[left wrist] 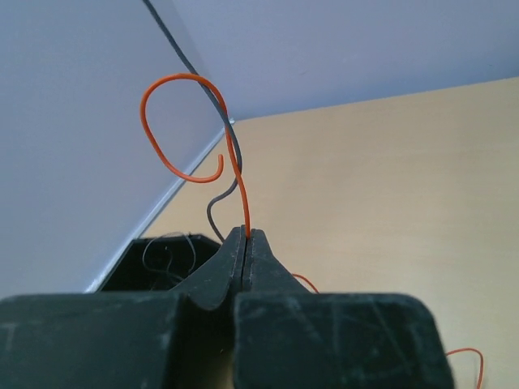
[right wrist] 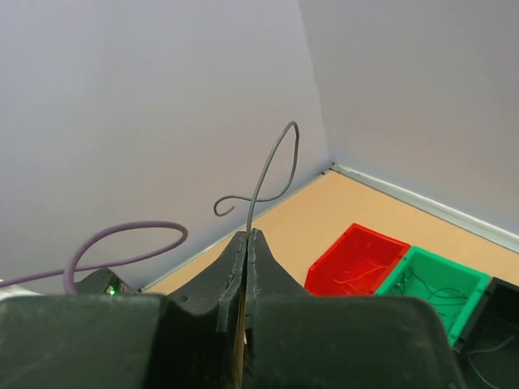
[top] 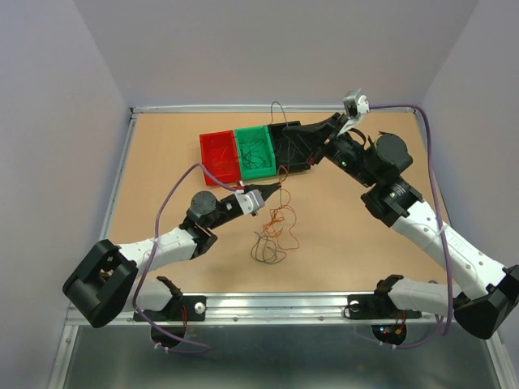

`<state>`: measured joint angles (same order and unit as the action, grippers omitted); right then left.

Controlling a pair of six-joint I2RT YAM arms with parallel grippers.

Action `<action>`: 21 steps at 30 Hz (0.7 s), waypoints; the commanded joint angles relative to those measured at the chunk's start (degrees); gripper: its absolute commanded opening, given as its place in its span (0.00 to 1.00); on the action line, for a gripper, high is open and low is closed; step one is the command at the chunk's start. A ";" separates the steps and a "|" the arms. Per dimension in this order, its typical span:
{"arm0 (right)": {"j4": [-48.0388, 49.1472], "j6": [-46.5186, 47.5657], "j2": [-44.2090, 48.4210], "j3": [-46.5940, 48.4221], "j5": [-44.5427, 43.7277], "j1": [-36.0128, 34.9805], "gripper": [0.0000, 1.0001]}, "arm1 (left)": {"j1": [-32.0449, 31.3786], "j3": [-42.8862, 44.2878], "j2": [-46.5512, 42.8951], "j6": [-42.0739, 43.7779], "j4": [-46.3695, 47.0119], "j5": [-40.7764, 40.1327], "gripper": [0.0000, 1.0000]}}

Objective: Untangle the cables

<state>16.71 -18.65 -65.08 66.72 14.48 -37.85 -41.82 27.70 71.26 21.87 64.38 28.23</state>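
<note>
Cables [top: 272,233] sit mostly in one curly clump on the worktop [top: 162,154], about 6 o'clock from my left pincer [top: 274,190]. That pincer is pressed together on an orange strand [left wrist: 166,121], pinched near its end so I reckon the rest can be drawn out of the clump. Farther off at 12 o'clock, my right pincer [right wrist: 247,237] is clamped on a grey strand [right wrist: 272,166], held high, probably to keep the two apart. Red bin [top: 219,154] and green bin [top: 255,152] sit around 11 o'clock, with loose wires inside.
</note>
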 commanded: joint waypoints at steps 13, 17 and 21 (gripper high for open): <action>-4.05 6.79 23.40 -3.87 -29.77 0.14 0.01 | 23.98 -3.72 -2.54 -23.72 12.18 4.21 0.00; -4.14 7.84 26.49 -4.49 -32.23 0.14 0.01 | 25.47 -0.11 -0.25 -23.80 5.24 -0.18 0.00; -4.14 8.46 29.48 -5.28 -35.22 0.14 0.01 | 31.17 0.69 0.46 -28.44 4.26 -5.20 0.00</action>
<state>11.97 -11.94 -37.19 63.09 -15.73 -37.85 -14.72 25.89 71.70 -1.63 68.25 27.68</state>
